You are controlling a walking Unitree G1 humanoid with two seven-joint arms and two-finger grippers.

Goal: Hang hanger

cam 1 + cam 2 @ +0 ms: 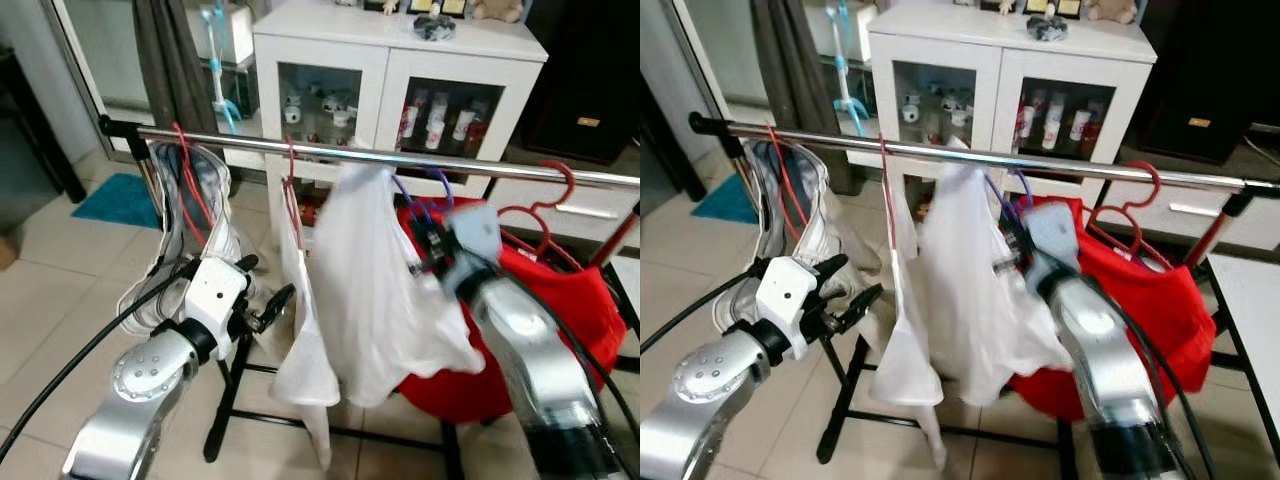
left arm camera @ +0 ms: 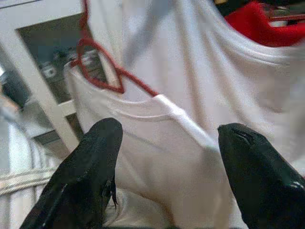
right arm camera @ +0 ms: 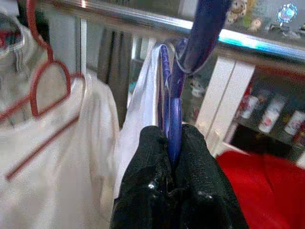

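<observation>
— Two grippers up: my right gripper (image 3: 172, 143) pinches the purple plastic hanger (image 3: 177, 86), its hook at the chrome clothes rail (image 1: 400, 157).

— And the left gripper (image 2: 164, 157)?

— Spread wide, facing a white shirt (image 2: 190, 143). Pale floor tiles (image 1: 70, 300) below, white glass-door cabinet (image 1: 400, 60) behind.

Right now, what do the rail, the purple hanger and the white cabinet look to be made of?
Rail: polished metal, likely steel; bright highlights run along it.
Purple hanger, pinched by the right gripper: glossy, thin, probably plastic or coated wire.
White cabinet: painted wood or laminate, matte, with glass door panes.
</observation>
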